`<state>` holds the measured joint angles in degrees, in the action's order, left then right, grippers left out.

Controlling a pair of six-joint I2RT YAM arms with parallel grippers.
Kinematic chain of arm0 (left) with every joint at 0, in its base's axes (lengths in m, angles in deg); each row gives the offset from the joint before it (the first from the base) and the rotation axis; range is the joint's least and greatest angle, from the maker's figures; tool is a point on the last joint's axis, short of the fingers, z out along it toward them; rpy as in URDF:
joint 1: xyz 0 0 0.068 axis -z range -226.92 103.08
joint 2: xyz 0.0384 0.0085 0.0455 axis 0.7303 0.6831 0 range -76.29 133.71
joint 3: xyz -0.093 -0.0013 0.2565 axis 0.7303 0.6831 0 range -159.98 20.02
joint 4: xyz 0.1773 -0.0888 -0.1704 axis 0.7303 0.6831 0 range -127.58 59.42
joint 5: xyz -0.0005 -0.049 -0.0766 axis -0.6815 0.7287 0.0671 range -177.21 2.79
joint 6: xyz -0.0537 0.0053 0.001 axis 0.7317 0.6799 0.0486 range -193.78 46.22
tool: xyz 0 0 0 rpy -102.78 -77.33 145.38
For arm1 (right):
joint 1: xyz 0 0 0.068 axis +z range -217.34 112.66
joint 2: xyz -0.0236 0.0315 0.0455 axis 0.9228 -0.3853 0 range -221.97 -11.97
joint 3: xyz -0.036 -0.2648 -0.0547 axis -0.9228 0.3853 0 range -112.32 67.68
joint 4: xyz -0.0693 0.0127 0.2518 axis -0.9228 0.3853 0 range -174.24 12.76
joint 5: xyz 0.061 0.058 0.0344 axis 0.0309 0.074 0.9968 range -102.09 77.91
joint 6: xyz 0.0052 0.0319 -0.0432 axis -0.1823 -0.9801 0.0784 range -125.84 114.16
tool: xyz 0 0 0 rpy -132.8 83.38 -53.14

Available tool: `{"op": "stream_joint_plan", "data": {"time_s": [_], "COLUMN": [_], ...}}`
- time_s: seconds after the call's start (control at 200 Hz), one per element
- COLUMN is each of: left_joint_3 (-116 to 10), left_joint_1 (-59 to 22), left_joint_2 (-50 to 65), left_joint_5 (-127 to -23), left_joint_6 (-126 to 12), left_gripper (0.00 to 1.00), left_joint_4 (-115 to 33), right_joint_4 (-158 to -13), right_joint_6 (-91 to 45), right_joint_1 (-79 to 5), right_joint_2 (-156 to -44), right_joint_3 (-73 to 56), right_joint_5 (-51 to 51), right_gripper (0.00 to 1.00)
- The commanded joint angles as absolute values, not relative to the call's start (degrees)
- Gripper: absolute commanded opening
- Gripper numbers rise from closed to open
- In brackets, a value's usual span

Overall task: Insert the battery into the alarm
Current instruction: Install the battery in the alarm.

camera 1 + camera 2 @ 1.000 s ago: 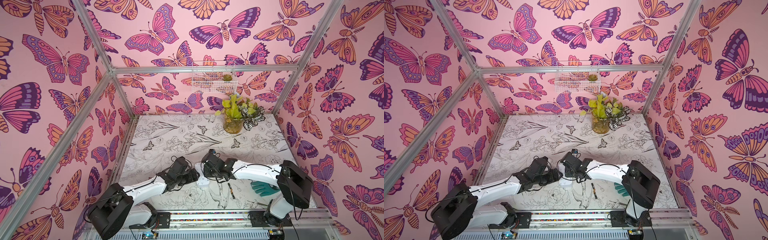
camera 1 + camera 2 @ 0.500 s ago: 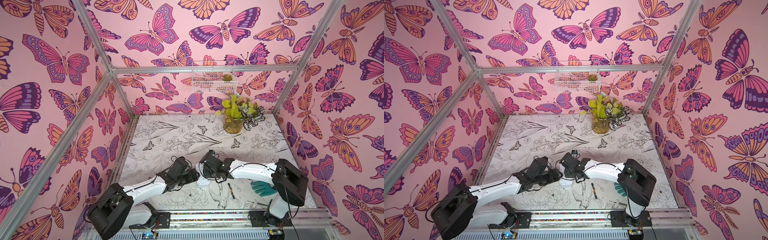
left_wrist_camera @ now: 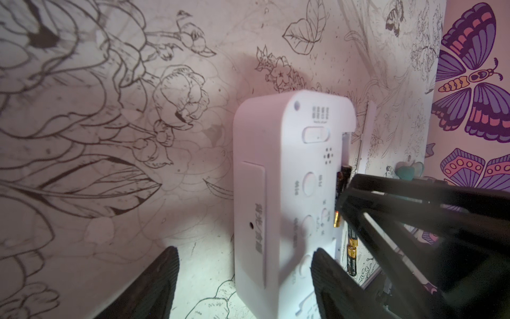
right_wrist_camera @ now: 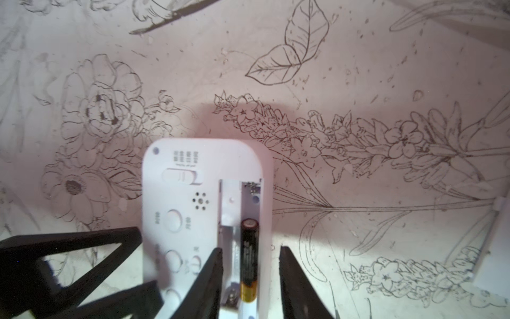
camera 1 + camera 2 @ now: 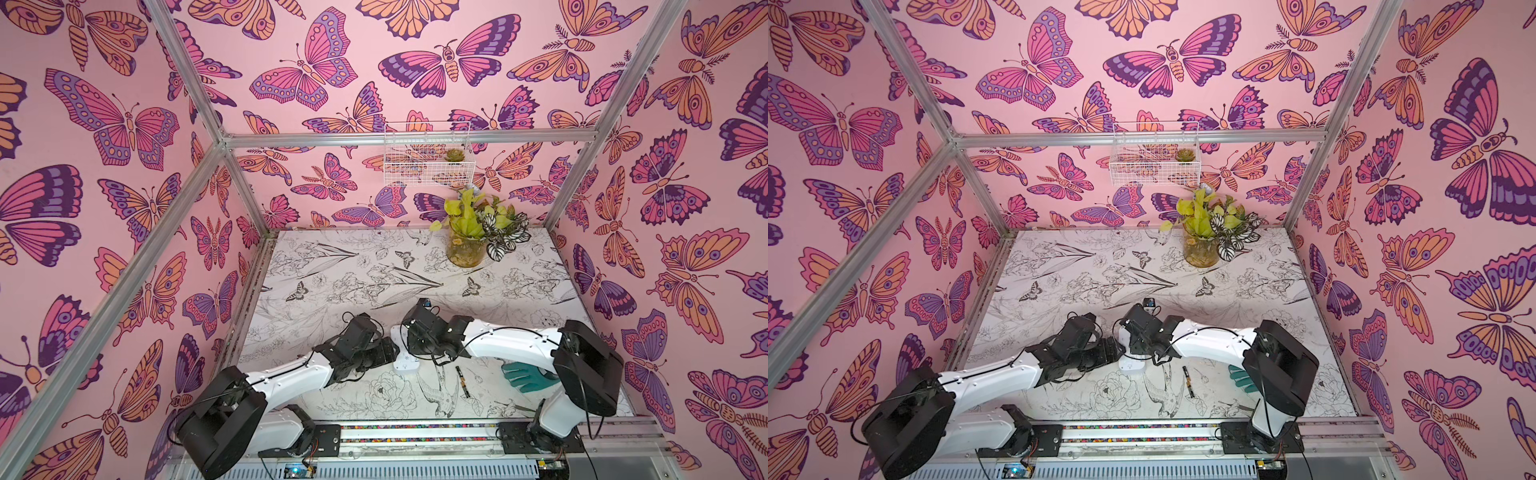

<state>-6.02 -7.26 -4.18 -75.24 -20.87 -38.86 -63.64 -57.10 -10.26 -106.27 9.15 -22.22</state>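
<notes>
The white alarm (image 4: pixel 179 198) lies back-up on the table, with its buttons and open battery compartment showing; in both top views only its near end (image 5: pixel 405 362) (image 5: pixel 1131 366) shows between the two wrists. A black-and-gold battery (image 4: pixel 249 254) lies in the compartment's outer slot. My right gripper (image 4: pixel 250 250) is open over that slot, a finger on each side of the battery and neither touching it. My left gripper (image 3: pixel 244 250) is open around the alarm's (image 3: pixel 276 179) end. One finger stands clear of its side and the other sits over its back.
Loose batteries (image 5: pixel 463 381) (image 3: pixel 351 256) lie end to end on the table, right of the alarm. A teal glove (image 5: pixel 523 376) lies under my right arm. A plant jar (image 5: pixel 465 249) stands at the back, with a wire basket (image 5: pixel 428 158) on the wall above it.
My right arm is in about the same place over the alarm. My left arm and the alarm have stayed where they were.
</notes>
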Motion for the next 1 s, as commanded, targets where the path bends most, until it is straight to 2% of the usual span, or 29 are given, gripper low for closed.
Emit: {"op": "stream_joint_plan", "data": {"time_s": [0.0,0.13,0.41,0.781,0.996], "left_joint_3": [-6.17,-6.84,-9.1,-9.77,-11.29], "left_joint_1": [-7.38,-7.4,-7.43,-7.44,-7.75], "left_joint_2": [-4.31,-4.49,-3.96,-2.06,-2.82], "left_joint_5": [-76.35,-76.5,-77.47,-78.08,-78.96], "left_joint_6": [-22.18,-22.77,-23.59,-23.52,-24.28], "left_gripper": [0.79,0.81,0.85,0.85,0.85], "left_joint_4": [-38.1,-37.59,-36.22,-35.5,-34.09], "right_joint_4": [-62.24,-62.35,-61.1,-62.75,-62.62], "right_joint_6": [-55.77,-55.24,-54.43,-54.53,-53.06], "right_joint_1": [-10.47,-10.69,-11.16,-11.61,-11.55], "right_joint_2": [-103.69,-104.22,-107.82,-109.89,-103.89], "right_joint_3": [10.02,9.64,7.82,9.14,11.02], "right_joint_5": [-24.05,-24.83,-26.99,-25.63,-27.41], "right_gripper": [0.38,0.37,0.24,0.22,0.23]}}
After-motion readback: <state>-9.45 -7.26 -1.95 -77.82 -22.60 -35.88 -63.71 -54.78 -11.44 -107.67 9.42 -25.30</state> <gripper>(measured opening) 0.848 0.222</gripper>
